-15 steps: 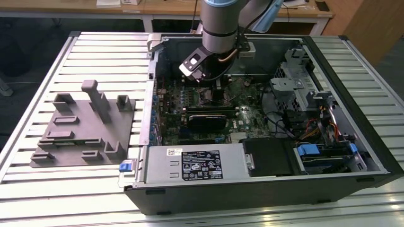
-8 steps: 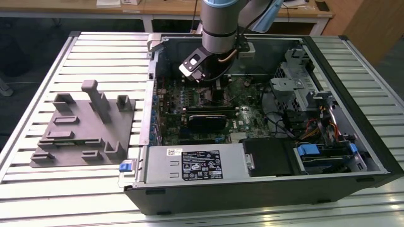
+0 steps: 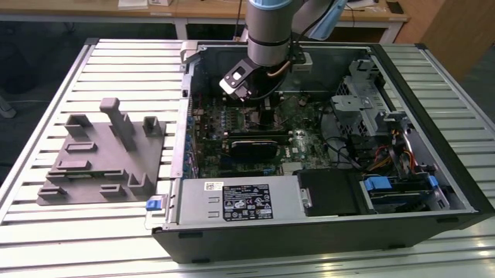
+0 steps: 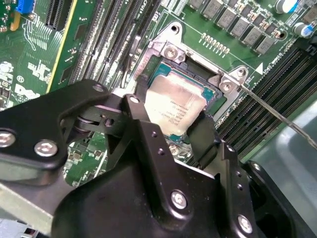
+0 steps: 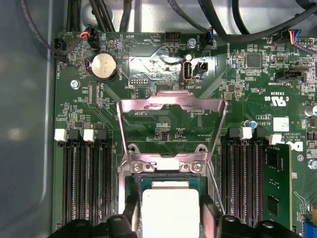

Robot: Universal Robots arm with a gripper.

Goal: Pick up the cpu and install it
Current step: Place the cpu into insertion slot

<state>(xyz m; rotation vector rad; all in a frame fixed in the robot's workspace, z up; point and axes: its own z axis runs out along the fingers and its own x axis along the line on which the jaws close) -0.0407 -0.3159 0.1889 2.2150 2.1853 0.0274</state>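
The cpu (image 4: 173, 110), a small square chip with a silver-grey top, sits between my two black fingers (image 4: 204, 130) directly over the metal-framed socket (image 4: 227, 83) on the green motherboard. In the first wrist view the cpu (image 5: 170, 210) lies within the socket frame (image 5: 166, 166), whose load plate (image 5: 171, 106) stands flipped open. The jaws stand clear of two opposite edges of the chip. Whether it rests fully in the socket, I cannot tell. In the exterior view my gripper (image 3: 247, 99) reaches down into the open computer case (image 3: 433, 139).
Memory slots (image 5: 84, 183) flank the socket on both sides, and the thin socket lever (image 4: 277, 115) sticks out beside it. A black module (image 3: 251, 146), the power supply (image 3: 240, 200) and a drive cage (image 3: 363, 104) crowd the case. A grey plastic fixture (image 3: 101, 153) lies on the slatted table at the exterior view's left.
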